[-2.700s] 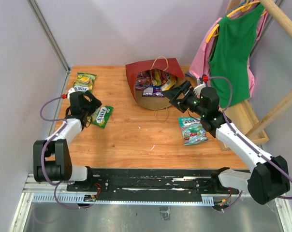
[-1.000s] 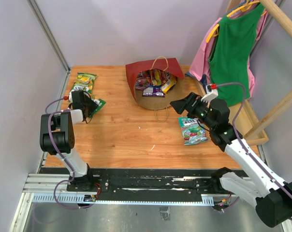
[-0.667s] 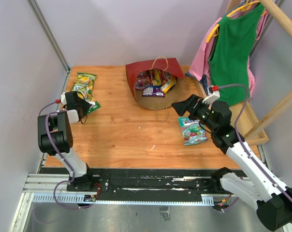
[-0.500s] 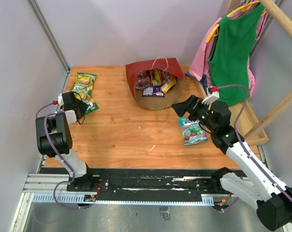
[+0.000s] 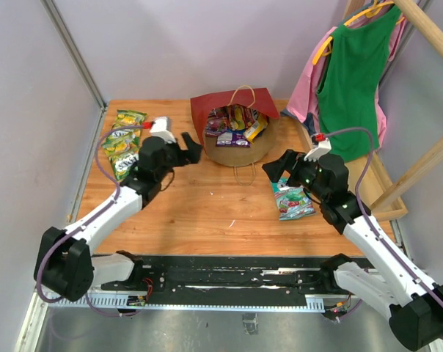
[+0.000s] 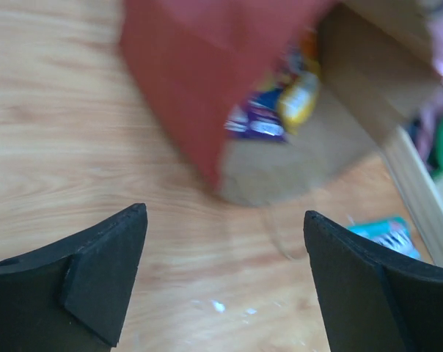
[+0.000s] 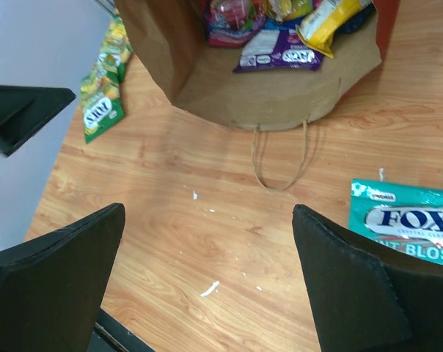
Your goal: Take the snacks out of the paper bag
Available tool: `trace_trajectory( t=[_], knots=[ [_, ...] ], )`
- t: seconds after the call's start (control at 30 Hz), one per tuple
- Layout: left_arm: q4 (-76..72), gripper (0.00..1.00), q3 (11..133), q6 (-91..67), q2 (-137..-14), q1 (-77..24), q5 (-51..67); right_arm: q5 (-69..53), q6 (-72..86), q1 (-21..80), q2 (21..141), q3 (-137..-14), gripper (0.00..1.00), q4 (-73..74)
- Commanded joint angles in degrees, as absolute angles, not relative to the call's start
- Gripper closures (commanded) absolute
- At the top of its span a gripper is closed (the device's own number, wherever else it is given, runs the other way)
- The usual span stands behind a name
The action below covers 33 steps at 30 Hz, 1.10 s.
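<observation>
The red paper bag (image 5: 207, 117) lies on its side at the back of the table, its brown mouth facing the arms. Several snacks (image 5: 235, 122) sit inside, among them a purple packet (image 7: 280, 55) and a yellow one (image 7: 328, 22). Green-yellow packets (image 5: 121, 143) lie at the far left. A teal-white packet lies right of centre. My left gripper (image 5: 183, 152) is open and empty, just left of the bag's mouth. My right gripper (image 5: 276, 167) is open and empty, right of the beige handle (image 5: 243, 174). The bag shows blurred in the left wrist view (image 6: 199, 66).
Green and pink garments (image 5: 350, 81) hang on a wooden rack (image 5: 427, 154) at the right edge. Grey walls close the left and back sides. Bare wood (image 5: 207, 213) lies between the arms. The teal-white packet (image 7: 412, 224) lies beside my right gripper (image 7: 207, 279).
My left arm has swung from the far left edge to the bag's mouth, leaving the green-yellow packet at the left. My right gripper has shifted slightly lower.
</observation>
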State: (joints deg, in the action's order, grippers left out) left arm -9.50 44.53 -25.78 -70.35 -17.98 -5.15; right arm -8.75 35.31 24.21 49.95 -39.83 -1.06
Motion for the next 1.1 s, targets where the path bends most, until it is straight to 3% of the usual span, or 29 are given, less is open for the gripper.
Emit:
trace_trajectory(
  t=[0.0,0.07,0.3,0.43,0.87,1.07],
  knots=[
    [-14.6,0.07,44.8,-17.5,-69.2,-31.1,-8.6,-7.9,30.0,22.8,50.0,-42.8,0.02,4.1],
    [-14.6,0.01,47.2,-13.7,-71.9,-37.5,-11.4,-7.3,29.0,22.0,48.9,-42.1,0.02,4.8],
    [-9.7,0.01,61.7,-6.0,-90.4,-46.9,-22.9,-9.4,28.0,16.0,44.9,-39.1,0.02,6.6],
    [-9.8,0.01,69.7,-4.8,-99.4,-47.0,-23.9,-10.6,27.8,13.1,43.1,-38.2,0.02,8.0],
    [-2.8,0.25,90.5,-10.9,-123.2,-41.1,-10.2,-9.1,25.3,12.2,40.0,-37.6,0.02,9.9],
    [-2.6,0.26,95.4,-13.4,-127.7,-38.8,-9.7,-9.4,25.4,12.2,39.7,-36.7,0.02,9.5]
  ],
)
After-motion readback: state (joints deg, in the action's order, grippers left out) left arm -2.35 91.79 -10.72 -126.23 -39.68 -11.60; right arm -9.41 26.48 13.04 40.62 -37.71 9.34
